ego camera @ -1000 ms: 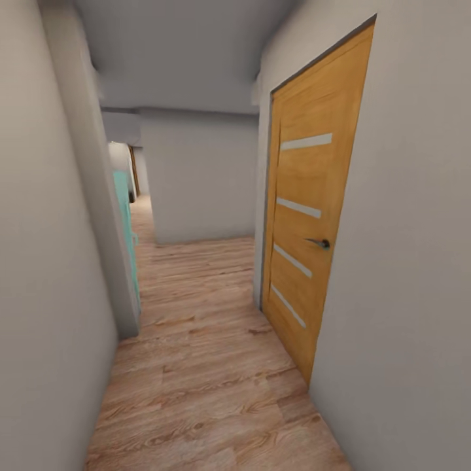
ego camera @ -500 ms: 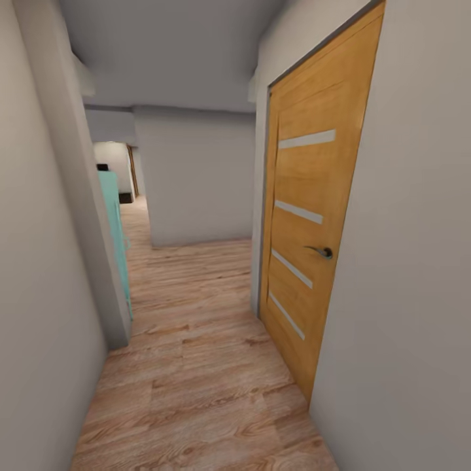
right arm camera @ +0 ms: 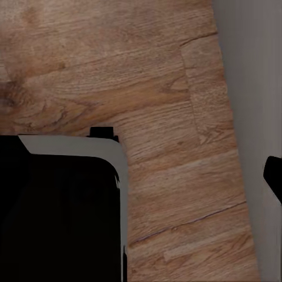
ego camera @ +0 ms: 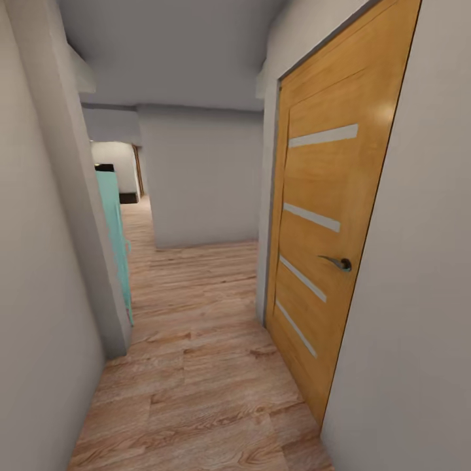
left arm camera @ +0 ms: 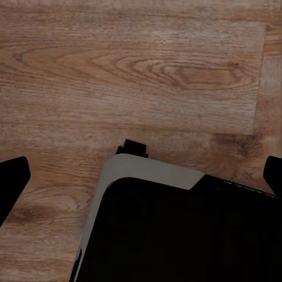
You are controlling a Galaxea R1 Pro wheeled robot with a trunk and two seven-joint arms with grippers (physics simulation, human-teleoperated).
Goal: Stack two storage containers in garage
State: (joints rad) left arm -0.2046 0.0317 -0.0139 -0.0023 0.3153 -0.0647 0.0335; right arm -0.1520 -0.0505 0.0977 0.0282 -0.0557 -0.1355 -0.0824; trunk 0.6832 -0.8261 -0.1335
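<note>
Both grippers over wood-plank flooring (left arm camera: 147,70)

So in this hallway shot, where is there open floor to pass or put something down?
Open wood floor runs down the middle, between the left wall and the orange door. It narrows by the teal door and bends left around the far wall.

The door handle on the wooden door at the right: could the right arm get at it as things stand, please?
Probably not yet. The handle sits on the door ahead at the right, while the right wrist view looks down at plank floor beside the wall, so the arm appears lowered.
</note>
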